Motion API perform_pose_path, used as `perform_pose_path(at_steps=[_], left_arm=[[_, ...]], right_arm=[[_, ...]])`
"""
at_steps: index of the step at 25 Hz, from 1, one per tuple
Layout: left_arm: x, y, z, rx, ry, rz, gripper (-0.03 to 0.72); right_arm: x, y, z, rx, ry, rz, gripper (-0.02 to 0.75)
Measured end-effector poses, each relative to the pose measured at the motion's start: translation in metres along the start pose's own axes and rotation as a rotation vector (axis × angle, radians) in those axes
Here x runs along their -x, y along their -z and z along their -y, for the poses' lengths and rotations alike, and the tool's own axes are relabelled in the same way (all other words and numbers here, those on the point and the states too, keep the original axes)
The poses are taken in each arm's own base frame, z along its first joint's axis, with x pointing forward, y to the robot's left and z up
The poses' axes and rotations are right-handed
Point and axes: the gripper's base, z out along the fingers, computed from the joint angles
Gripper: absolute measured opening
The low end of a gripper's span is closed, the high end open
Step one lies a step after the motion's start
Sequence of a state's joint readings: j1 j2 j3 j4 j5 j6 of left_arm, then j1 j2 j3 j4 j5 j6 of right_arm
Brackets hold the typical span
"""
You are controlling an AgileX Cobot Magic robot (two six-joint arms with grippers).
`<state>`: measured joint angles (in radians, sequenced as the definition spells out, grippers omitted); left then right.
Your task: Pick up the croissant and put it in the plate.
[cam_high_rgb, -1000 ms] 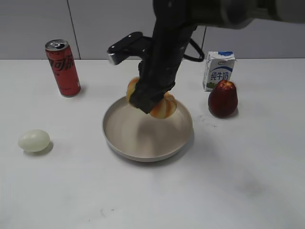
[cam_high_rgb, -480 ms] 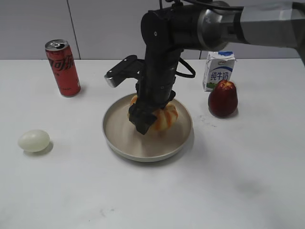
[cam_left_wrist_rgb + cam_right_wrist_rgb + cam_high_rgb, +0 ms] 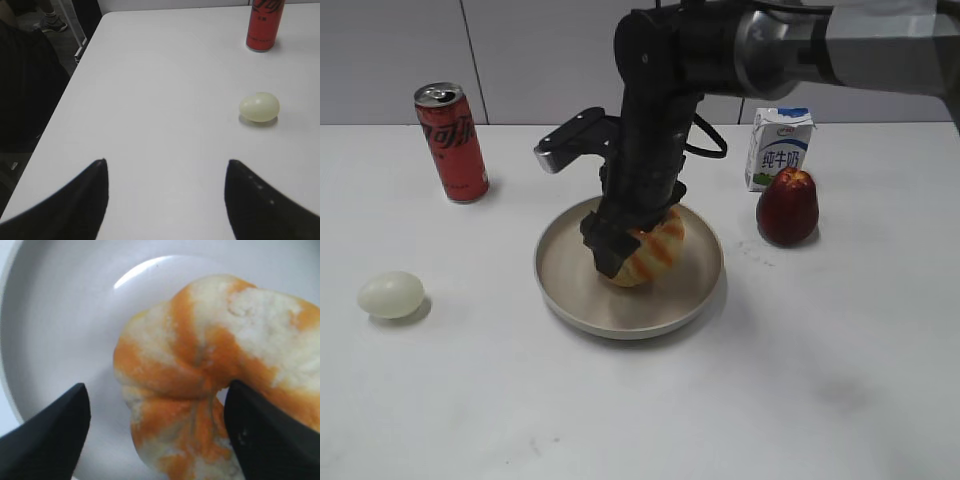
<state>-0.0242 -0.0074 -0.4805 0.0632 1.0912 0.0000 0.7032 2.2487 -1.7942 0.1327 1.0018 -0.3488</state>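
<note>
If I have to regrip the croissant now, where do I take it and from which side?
Take the croissant across its pinched middle, where the orange stripes converge, coming from above. It looks to be resting in the plate, whose raised rim would likely block a low sideways approach. The right gripper already straddles it from above with its jaws apart, so closing there should work; the puffy lobes look soft.

An orange-and-cream striped croissant point(image 3: 648, 255) lies in a beige plate point(image 3: 570, 290) on the white tabletop point(image 3: 770, 380), near a red can point(image 3: 451, 142), dark red apple point(image 3: 787, 206) and pale egg point(image 3: 391, 295).
</note>
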Motion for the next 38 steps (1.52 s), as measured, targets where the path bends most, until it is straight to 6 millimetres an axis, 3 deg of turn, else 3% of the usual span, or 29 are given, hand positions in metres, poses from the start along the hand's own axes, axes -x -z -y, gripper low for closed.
perform_pose_path(at_steps=[8, 12, 14, 17, 24, 29, 34, 38], left_arm=[[0.0, 0.0, 0.0, 0.0, 0.0, 0.0, 0.552], [0.0, 0.0, 0.0, 0.0, 0.0, 0.0, 0.552], [0.0, 0.0, 0.0, 0.0, 0.0, 0.0, 0.552], [0.0, 0.0, 0.0, 0.0, 0.0, 0.0, 0.552], [0.0, 0.0, 0.0, 0.0, 0.0, 0.0, 0.552], [0.0, 0.0, 0.0, 0.0, 0.0, 0.0, 0.552], [0.0, 0.0, 0.0, 0.0, 0.0, 0.0, 0.552], [0.0, 0.0, 0.0, 0.0, 0.0, 0.0, 0.552]], right_arm=[[0.029, 0.036, -0.008, 0.089, -0.048, 0.151, 0.566], [0.029, 0.06, -0.006, 0.073, -0.041, 0.178, 0.553], [0.025, 0.077, 0.001, 0.052, -0.07, 0.182, 0.551], [0.011, 0.106, 0.028, -0.026, -0.159, 0.19, 0.55], [-0.046, 0.173, 0.11, -0.14, -0.428, 0.227, 0.55], [-0.096, 0.208, 0.148, -0.196, -0.581, 0.251, 0.55], [-0.153, 0.223, 0.158, -0.217, -0.713, 0.214, 0.55], [-0.191, 0.228, 0.135, -0.21, -0.777, 0.171, 0.55]])
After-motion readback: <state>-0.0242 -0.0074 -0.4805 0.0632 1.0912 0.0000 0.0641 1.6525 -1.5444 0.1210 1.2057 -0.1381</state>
